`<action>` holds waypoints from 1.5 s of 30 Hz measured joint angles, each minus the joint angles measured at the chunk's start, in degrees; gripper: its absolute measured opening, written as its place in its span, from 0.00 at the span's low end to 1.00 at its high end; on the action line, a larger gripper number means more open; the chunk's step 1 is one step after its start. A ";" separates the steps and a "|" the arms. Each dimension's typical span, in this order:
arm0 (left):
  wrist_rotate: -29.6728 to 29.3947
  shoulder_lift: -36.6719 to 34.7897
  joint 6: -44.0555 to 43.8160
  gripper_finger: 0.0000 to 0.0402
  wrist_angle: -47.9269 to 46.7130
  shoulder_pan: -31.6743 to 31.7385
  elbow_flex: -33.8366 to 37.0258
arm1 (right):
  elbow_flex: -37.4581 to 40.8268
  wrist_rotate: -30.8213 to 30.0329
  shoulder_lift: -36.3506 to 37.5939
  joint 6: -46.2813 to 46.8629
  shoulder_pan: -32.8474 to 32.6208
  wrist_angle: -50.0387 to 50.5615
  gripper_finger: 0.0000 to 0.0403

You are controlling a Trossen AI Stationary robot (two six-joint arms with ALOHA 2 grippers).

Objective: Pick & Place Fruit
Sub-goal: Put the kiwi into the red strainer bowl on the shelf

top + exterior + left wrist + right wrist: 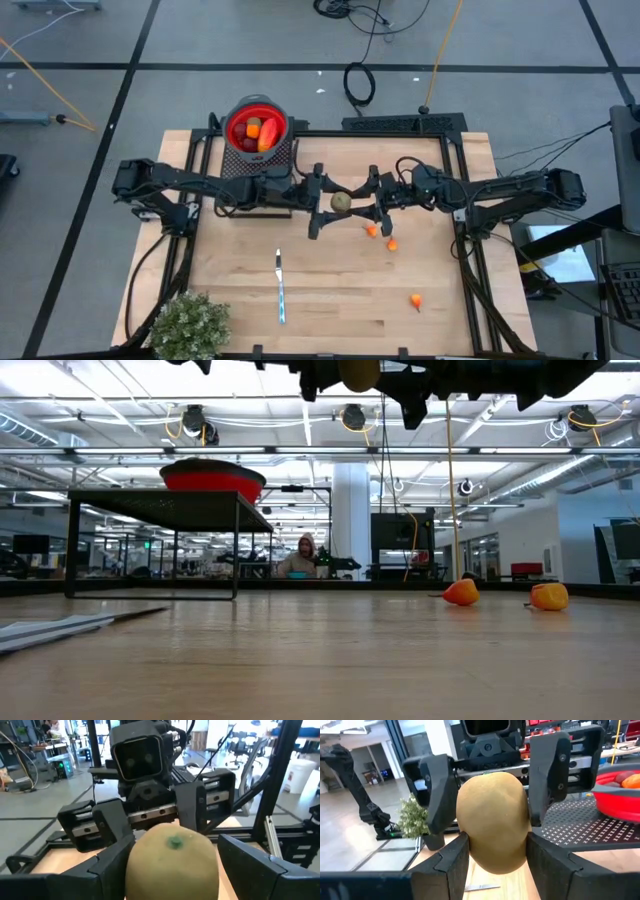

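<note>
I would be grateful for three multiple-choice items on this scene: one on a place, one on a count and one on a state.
1. Where is the red bowl?
A. on the raised black stand at the table's far edge
B. beside the plant
C. on the floor

2. How many orange bits lie on the table?
A. one
B. three
C. six

3. What state is the kiwi in?
A. lying on the table
B. inside the bowl
C. up in the air between the two claws

Answers:
1. A: the red bowl sits on the stand.
2. B: the high view shows three orange bits on the table.
3. C: the kiwi hangs between the left claw and the right claw, clear of the wood.
</note>
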State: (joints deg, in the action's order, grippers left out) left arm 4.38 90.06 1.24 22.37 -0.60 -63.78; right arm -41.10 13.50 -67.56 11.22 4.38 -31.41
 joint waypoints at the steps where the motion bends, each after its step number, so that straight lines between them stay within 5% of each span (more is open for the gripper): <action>1: 0.00 0.00 0.55 0.70 -0.83 0.02 -0.55 | 0.00 -0.05 0.01 0.18 0.00 -0.05 0.43; 5: 0.04 0.00 2.29 0.67 -1.39 0.00 -2.00 | 0.00 -0.04 0.01 0.16 0.00 0.31 0.43; 13: 0.12 -0.04 3.13 0.41 -2.91 0.04 -2.29 | 0.00 0.09 -0.01 0.14 0.00 0.34 0.43; 22: 0.13 -0.07 2.48 0.47 -4.28 -0.07 -2.33 | 0.02 -0.01 -0.06 0.14 0.00 0.39 0.43; 32: 0.14 -0.09 2.12 0.40 -4.49 -0.11 -2.33 | 0.02 0.10 -0.06 0.75 0.00 0.70 0.44; 45: -0.01 -1.34 1.38 0.40 -10.41 -0.22 -2.13 | 0.00 1.17 0.12 4.71 0.11 3.34 0.59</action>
State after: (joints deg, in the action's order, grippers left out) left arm 4.37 88.72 2.61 11.96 -0.82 -65.91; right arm -41.10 14.67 -67.44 15.92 4.49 -28.08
